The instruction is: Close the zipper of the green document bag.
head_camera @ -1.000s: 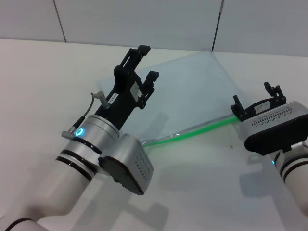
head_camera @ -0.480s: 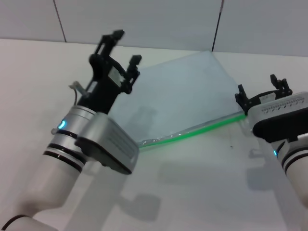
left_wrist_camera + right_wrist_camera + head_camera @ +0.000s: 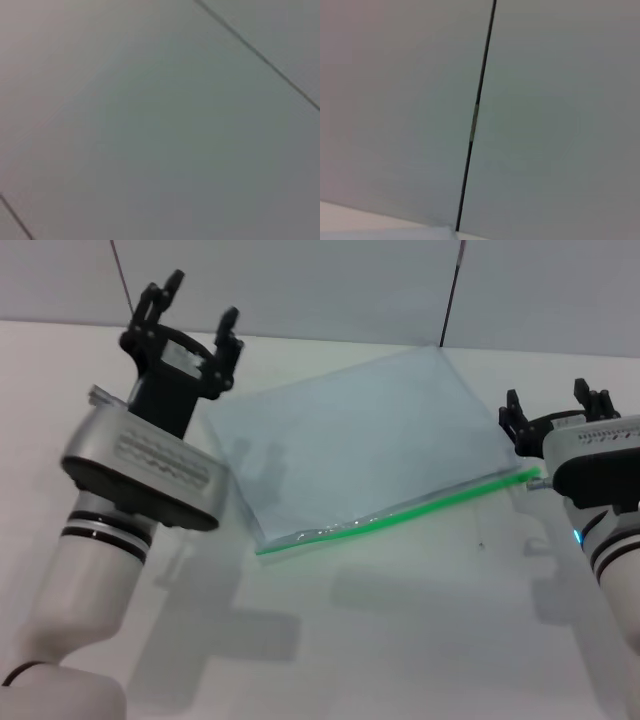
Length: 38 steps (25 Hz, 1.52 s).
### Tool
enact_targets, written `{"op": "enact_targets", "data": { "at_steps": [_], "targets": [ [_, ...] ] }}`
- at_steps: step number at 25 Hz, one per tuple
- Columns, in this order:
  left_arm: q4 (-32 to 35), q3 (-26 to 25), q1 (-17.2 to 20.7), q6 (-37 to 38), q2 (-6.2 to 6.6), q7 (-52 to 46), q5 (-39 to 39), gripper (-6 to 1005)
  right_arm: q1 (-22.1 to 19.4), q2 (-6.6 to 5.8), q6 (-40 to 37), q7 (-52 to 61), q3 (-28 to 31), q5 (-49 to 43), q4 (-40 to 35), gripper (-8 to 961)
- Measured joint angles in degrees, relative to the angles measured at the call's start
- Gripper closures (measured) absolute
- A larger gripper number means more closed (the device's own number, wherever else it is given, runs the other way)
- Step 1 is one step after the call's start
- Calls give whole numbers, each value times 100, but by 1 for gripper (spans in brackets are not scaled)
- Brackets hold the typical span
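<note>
Bag in head view, far corner also in right wrist view — wrists otherwise perhaps wall.

Left wrist cam is showing only a flat, pale grey-green panelled surface, prob. a wall, filling the whole pic. One thin dark seam is running diagonally across one corner, from the edge near the middle out to the side edge. A second short dark seam is cutting across the opposite corner, roughly parallel to the first. Btwn the two, the surface is looking plain and unmarked, w/ shading going from a warmer grey twd one corner to a cooler green-grey in the middle. Everything is looking soft and blurred, so no finer texture is coming through.
</note>
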Motion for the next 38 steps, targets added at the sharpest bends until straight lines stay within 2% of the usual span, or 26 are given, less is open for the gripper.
{"op": "enact_targets", "data": {
  "at_steps": [3,8,18,38],
  "targets": [
    [-154,-38,-31,-1,8,-643,-15,265,53,-5,-2,147,2,0,52,123],
    [-420,-42,-60,-173,18,-1631,-18,414,111,-5,59,294,110,-6,65,119],
    [-773,-79,-61,-456,17,-2577,-70,401,162,-6,286,841,111,-47,78,116],
    [-1068,-257,-82,-430,33,-3150,-399,410,165,3,437,981,139,-9,197,116]
  ]
}}
